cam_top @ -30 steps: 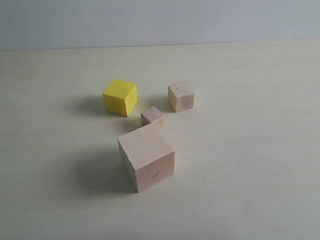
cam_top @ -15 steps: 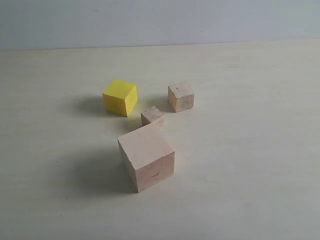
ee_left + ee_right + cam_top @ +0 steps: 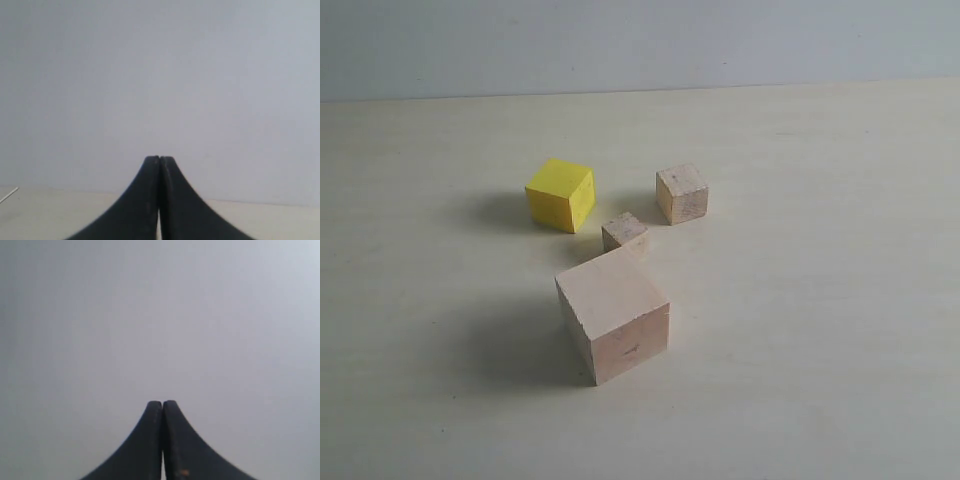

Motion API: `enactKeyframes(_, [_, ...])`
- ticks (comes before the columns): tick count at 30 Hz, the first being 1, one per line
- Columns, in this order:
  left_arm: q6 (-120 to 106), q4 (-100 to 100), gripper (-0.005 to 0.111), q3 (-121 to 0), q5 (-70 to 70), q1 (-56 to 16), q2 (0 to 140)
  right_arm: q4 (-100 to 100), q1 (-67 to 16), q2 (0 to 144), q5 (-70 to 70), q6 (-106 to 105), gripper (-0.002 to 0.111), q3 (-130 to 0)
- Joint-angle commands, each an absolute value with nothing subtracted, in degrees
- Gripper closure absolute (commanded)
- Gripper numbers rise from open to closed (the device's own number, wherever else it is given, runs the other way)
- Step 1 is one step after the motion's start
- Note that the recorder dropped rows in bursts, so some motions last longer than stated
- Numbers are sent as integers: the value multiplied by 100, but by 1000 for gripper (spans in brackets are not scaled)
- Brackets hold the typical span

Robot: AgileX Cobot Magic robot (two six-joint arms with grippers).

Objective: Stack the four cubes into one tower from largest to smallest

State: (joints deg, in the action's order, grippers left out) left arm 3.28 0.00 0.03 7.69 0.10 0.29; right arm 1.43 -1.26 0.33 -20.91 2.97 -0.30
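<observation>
Four cubes sit apart on the pale table [image 3: 820, 300] in the exterior view. The large pale pinkish cube [image 3: 613, 314] is nearest the front. Just behind it lies the smallest tan cube [image 3: 624, 231]. The mid-sized yellow cube [image 3: 560, 194] stands to the back left, the smaller tan cube [image 3: 682, 193] to the back right. No tower stands. Neither arm shows in the exterior view. My left gripper [image 3: 159, 158] is shut with nothing in it, facing a blank wall above the table edge. My right gripper [image 3: 162, 402] is shut and empty too, facing only the wall.
A grey-white wall [image 3: 640, 45] runs behind the table's far edge. A thin white line [image 3: 9, 195] shows at the edge of the left wrist view.
</observation>
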Motion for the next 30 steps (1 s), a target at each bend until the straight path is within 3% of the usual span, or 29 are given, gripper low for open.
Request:
enactKeyframes(1, [841, -32, 107, -129, 985, 4, 0, -35, -92, 0, -2964, 787, 108, -40])
enactKeyframes(7, [931, 0, 107, -1055, 695, 4, 281, -323, -92, 0, -1781, 816, 108, -1100])
enactKeyframes(17, [944, -32, 107, -2765, -595, -98, 2338, -323, -458, 1486, -579, 816, 108, -2671])
enactKeyframes(23, [782, -72, 107, -3348, -921, -1361, 3465, -323, -1246, 2733, -441, 1318, 108, -2999])
enactKeyframes(30, [474, -72, 107, -3580, -1567, -3148, 4757, -649, -2442, 4343, 1167, 1352, 108, -3125])
